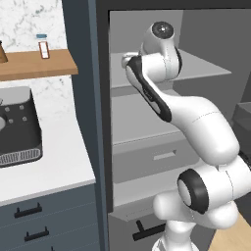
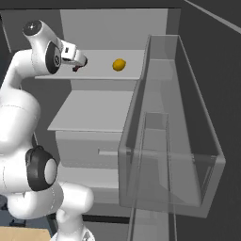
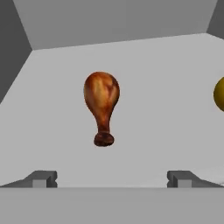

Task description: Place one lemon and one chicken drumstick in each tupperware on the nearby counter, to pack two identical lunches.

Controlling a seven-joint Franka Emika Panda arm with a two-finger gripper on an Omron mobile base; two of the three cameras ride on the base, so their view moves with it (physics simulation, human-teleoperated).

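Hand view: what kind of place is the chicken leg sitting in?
Probably the inside of an open kitchen fridge: a chicken drumstick and a lemon lie on a plain grey shelf, with a clear door bin beside.

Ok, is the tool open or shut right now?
Open. In the hand view the tool has its two fingertips set wide apart, nothing between them, and the drumstick lies on the shelf ahead.
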